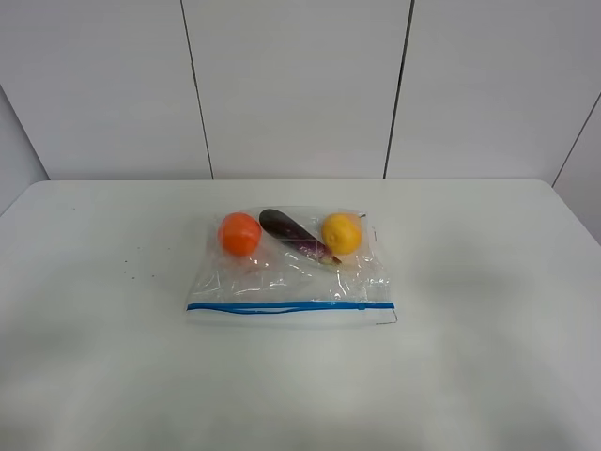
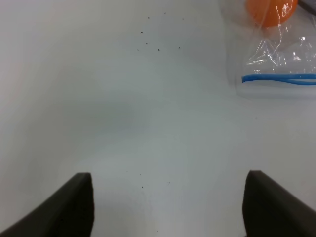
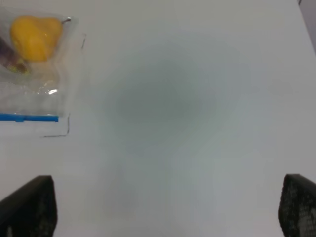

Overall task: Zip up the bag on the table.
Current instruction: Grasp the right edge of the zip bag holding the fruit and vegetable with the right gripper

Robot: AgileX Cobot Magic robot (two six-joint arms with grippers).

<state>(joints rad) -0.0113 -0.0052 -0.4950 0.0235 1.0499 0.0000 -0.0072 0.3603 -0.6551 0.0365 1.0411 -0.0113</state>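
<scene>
The bag [image 1: 291, 277] lies flat at the middle of the white table [image 1: 488, 282], with its blue zipper strip [image 1: 291, 306] along the near edge. On the strip's left half, two blue lines run slightly apart. Inside are an orange fruit [image 1: 239, 233], a purple eggplant [image 1: 296, 237] and a yellow fruit [image 1: 342, 233]. Neither gripper shows in the exterior high view. My left gripper [image 2: 168, 212] is open and empty over bare table, apart from the bag's corner [image 2: 276, 64]. My right gripper [image 3: 165, 212] is open and empty, apart from the bag's other corner [image 3: 44, 84].
A white panelled wall [image 1: 300, 85] stands behind the table's far edge. A few small dark specks [image 1: 131, 272] mark the tabletop left of the bag; they also show in the left wrist view [image 2: 158, 48].
</scene>
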